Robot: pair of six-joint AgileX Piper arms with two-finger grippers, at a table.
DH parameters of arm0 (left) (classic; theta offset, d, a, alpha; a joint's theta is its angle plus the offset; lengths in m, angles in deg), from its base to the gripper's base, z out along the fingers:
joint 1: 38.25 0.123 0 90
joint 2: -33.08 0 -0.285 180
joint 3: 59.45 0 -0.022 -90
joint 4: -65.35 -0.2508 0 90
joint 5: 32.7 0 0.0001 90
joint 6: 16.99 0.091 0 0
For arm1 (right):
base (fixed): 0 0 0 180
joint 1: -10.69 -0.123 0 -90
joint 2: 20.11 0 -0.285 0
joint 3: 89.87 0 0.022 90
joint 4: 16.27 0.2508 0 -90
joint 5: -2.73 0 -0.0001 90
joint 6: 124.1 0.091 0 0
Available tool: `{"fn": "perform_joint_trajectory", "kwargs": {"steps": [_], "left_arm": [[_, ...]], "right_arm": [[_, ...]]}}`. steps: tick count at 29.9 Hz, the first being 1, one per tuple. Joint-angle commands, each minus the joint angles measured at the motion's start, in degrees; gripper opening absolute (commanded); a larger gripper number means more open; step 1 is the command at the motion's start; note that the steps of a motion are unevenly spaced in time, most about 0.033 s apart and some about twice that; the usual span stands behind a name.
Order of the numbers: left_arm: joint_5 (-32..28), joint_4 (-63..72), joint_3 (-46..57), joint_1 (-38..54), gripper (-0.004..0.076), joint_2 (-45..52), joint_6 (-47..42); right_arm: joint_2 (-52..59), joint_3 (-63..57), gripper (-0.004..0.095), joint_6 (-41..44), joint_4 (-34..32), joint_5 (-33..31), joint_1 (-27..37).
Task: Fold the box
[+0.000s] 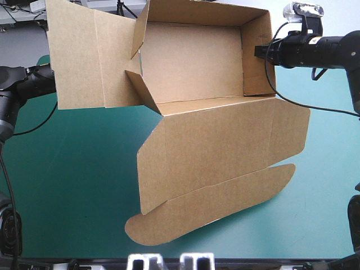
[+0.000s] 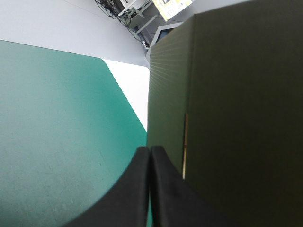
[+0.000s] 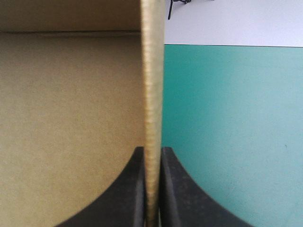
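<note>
High view, read from the left. Catches almost nothing of the left gripper [image 2: 150, 150], hidden behind the raised left panel [image 1: 79, 56] of the box [image 1: 191, 62]. Turning to the left wrist view, finds its black fingers [image 2: 135, 189] pressed together into one pointed arch, with no board seen between them and the panel standing just ahead of and beside one finger; cannot tell whether touching. Probably propping that panel from outside, to keep it up for tucking. Moving right, meets the tray part with three walls up, toward the table's far edge, with the lid [image 1: 225, 146] and its rounded tuck flap [image 1: 214, 214] spread out toward the near edge. Farther right, sees the right gripper [image 1: 263, 52] all but closed on the tray's right wall [image 1: 256, 56]. In the right wrist view, shows the brown edge running straight out between those fingers [image 3: 135, 194], with the tray's inside on one side of them and bare cover on the other. Judged a steadying hold, pinning the tray while the left side gets worked. Underneath, a plain, smooth teal-green cover [image 1: 73, 185]; past its edge, pale grey floor [image 2: 71, 23] with cables and equipment.
</note>
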Motion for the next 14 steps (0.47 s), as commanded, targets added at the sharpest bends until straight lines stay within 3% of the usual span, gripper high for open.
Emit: {"fn": "perform_joint_trajectory", "kwargs": {"steps": [1,14], "left_arm": [[4.4,5.0,-1.6,-1.8,-0.0009,3.4,-0.5],[4.2,2.8,-1.6,-7.8,-0.0009,5.5,-0.3]], "right_arm": [[2.1,1.7,-0.0015,1.0,1.3,3.7,0.0],[2.0,1.7,-0.0015,1.0,-0.4,3.4,-0.1]]}}
